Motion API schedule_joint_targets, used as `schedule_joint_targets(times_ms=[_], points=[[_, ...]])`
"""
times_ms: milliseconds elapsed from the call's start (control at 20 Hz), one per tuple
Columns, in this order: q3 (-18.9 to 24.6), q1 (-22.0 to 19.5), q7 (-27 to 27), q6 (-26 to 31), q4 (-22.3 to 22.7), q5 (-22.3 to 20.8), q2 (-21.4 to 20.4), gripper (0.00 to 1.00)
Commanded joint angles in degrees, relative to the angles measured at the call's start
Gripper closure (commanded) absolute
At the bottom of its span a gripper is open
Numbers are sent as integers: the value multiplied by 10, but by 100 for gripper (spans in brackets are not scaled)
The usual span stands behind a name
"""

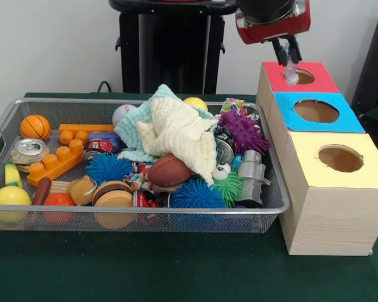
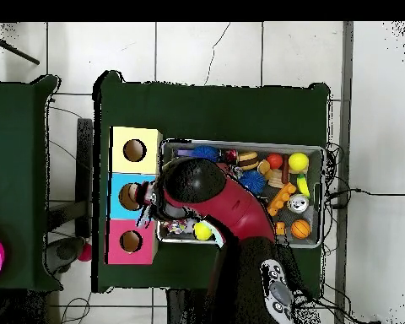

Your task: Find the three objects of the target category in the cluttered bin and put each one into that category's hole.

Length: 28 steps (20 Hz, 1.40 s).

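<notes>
The green surface point(image 1: 176, 270) carries the bin point(image 1: 138, 217), a wide wire-mesh basket crammed with clutter, and just beside it a pale wooden box point(image 1: 331, 217) with three holes. In the bin a cream and mint cloth point(image 1: 176, 132) lies heaped over the middle, with an orange toy block point(image 1: 57, 157) to one side, a brown football point(image 1: 169, 170), blue spiky balls point(image 1: 197, 195), a purple spiky ball point(image 1: 244, 131), a small basketball point(image 1: 35, 126), a yellow ball point(image 1: 10, 196) and a drink can point(image 1: 29, 150) around it. On the box, the hole point(image 1: 315, 111) in the blue panel sits between the red-panelled hole point(image 1: 304, 77) and the yellow-panelled hole point(image 1: 340, 158). The end effector point(image 1: 290, 66) hangs over the blue panel, its fingers close together and clamped on a small pale object point(image 1: 291, 76). From overhead the red arm point(image 2: 240, 215) hides part of the bin.
</notes>
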Motion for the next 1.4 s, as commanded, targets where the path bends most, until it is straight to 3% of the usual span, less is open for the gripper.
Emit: schedule_joint_targets(times_ms=[50,500,750,1400], points=[[55,4,100,-72,63,48,12,100],[80,-3,59,-150,92,54,20,100],[99,-13,70,-182,93,66,28,100],[140,-31,78,-202,126,110,14,100]])
